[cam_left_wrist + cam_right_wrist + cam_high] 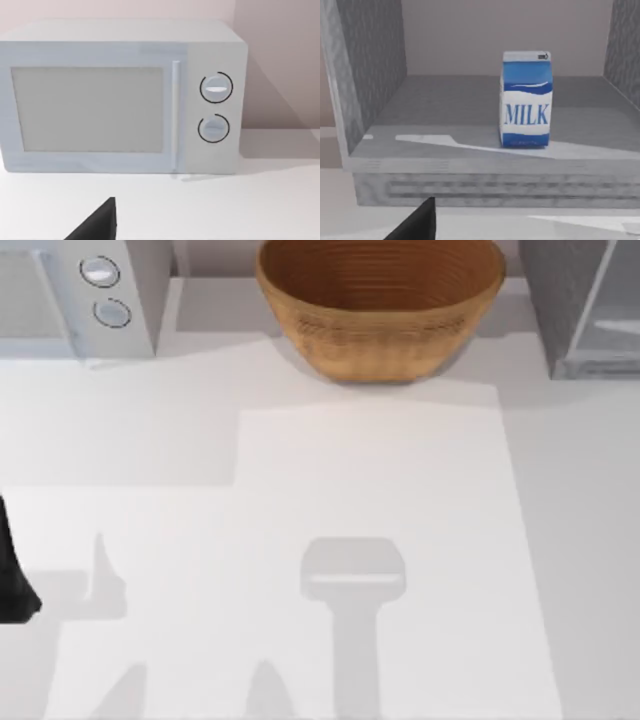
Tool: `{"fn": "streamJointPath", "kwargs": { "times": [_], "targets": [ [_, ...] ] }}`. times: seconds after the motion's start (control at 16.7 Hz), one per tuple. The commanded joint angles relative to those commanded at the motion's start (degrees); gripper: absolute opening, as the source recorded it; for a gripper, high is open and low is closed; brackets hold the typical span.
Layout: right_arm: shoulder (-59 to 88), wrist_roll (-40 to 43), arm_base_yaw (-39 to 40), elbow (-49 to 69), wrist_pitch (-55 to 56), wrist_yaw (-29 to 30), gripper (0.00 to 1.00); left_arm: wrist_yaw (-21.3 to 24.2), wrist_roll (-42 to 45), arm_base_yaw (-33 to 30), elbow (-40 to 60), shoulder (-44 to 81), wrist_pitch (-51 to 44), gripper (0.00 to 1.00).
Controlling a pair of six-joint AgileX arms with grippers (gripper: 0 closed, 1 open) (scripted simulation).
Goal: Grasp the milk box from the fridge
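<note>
Right now the milk box (526, 100) stands upright on the grey floor of the fridge (370, 90), whose interior lies open to the right wrist camera. The carton is blue and white with "MILK" printed on its front, and it sits a little toward the front edge of the floor, apart from both side walls. A dark finger tip (417, 222) pokes into the near edge of that view, below the fridge's front lip and well apart from the carton; whether the right arm's fingers are spread or closed, I cannot tell.

From above, the fridge (580, 310) occupies the far right corner of the white surface (400, 540). A woven basket (380, 305) sits at the far middle, and a white microwave (80, 295) with two round knobs stands at the far left.

A dark part of the left arm (12, 575) shows at the surface's left edge. Its wrist camera faces the microwave (120, 95) front on, door shut, with one dark finger tip (97, 225) at the near edge; the state of those fingers cannot be told either.
</note>
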State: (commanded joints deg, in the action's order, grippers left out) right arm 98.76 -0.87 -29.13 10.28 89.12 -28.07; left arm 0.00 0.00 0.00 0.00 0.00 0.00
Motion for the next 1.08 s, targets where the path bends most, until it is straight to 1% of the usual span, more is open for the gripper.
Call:
{"fn": "streamJointPath", "kwargs": {
  "times": [0.18, 0.42, 0.66, 0.84, 1.08],
  "targets": [
    [3.8, -0.2, -1.4, 0.3, 3.4, -1.3, 1.0, 0.0, 0.0, 0.0, 0.0, 0.0, 0.0, 1.0],
    [4.0, -0.2, -1.4, 0.3, 3.6, -1.4, 1.0, 0.0, 0.0, 0.0, 0.0, 0.0, 0.0, 1.0],
    [5.7, 0.0, -1.2, 2.1, 3.0, 0.1, 1.0, 0.0, 0.0, 0.0, 0.0, 0.0, 0.0, 1.0],
    [11.4, 0.4, 0.0, 9.4, 0.9, 3.8, 1.0, 0.0, 0.0, 0.0, 0.0, 0.0, 0.0, 1.0],
    [21.7, 0.6, 5.0, 26.5, -4.3, 8.7, 1.0, 0.0, 0.0, 0.0, 0.0, 0.0, 0.0, 1.0]
  ]
}}
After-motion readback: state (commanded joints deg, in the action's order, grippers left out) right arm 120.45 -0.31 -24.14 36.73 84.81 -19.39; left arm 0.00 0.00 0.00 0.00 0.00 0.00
